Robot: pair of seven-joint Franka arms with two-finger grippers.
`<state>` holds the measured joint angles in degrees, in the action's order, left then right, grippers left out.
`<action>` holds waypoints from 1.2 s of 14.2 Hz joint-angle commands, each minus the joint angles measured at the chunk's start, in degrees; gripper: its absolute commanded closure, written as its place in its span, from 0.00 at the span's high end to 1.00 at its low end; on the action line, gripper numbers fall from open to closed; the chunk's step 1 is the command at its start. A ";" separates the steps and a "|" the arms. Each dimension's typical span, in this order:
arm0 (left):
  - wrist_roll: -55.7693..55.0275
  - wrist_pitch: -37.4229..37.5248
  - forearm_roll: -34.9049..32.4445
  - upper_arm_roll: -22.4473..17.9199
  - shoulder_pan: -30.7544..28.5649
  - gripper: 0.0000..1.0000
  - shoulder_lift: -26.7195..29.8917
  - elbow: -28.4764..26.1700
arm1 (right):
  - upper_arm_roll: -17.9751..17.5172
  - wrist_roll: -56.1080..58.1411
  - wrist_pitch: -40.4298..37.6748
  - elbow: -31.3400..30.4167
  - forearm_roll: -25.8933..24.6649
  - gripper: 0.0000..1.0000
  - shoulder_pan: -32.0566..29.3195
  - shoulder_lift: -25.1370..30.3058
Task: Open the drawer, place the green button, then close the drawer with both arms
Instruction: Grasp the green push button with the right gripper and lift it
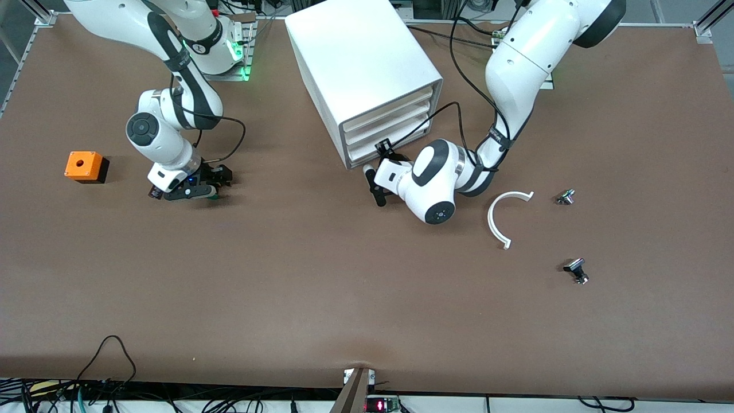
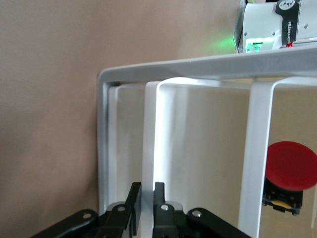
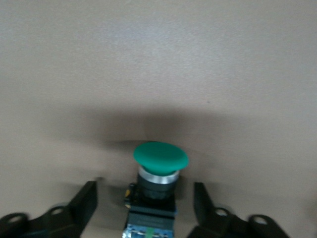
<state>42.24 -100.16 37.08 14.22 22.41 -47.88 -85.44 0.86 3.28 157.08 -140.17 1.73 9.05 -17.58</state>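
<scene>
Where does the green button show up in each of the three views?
Front view: the button is a green sliver under the right gripper, on the table between the orange cube and the cabinet.
Left wrist view: not in it.
Right wrist view: button between the open fingers.
Shared landmark: the right gripper.

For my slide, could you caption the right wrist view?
Right tool open around the green button on the table.
</scene>
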 commanded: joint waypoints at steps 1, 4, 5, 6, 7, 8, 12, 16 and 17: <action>1.01 1.88 -1.84 -1.30 -0.70 0.03 -0.28 1.77 | -0.33 -1.17 1.04 -0.72 -0.06 0.59 0.09 0.53; 1.01 3.21 -2.01 -2.71 -1.40 0.00 -0.37 3.78 | -0.33 -1.00 0.86 -0.54 0.02 0.35 0.09 0.62; 1.01 3.21 -2.45 -2.88 -1.49 0.00 -0.37 3.88 | -0.33 -0.56 0.69 -0.19 0.02 0.29 0.09 0.88; 1.09 3.13 -2.63 -2.89 -1.49 0.00 -0.46 3.97 | -0.33 -0.47 -0.27 0.16 0.02 0.26 0.09 1.49; 1.09 2.87 -2.63 -2.89 -1.58 0.00 -0.72 4.06 | -0.33 -0.82 -2.89 1.29 0.20 0.24 0.09 2.37; 1.36 2.78 -2.63 -2.89 -1.67 0.00 -0.98 4.32 | -0.68 -1.52 -6.92 3.30 0.29 0.22 0.09 3.07; 1.89 2.86 -2.72 -2.89 -2.19 0.00 -3.53 8.44 | -1.04 -4.33 -24.67 15.25 0.38 0.22 0.09 3.78; 1.89 2.86 -3.77 -3.33 -2.28 0.00 -5.03 11.26 | -1.92 -7.41 -38.93 27.74 3.44 0.22 1.22 2.73; 1.89 2.86 -3.77 -3.41 -2.54 0.00 -5.03 11.52 | -1.92 -8.55 -40.69 29.59 4.41 0.22 1.67 2.38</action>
<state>44.10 -97.34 34.75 11.17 20.03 -50.95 -77.52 -0.97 -2.95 120.91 -115.53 4.12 9.55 -13.65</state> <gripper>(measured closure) 0.877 0.604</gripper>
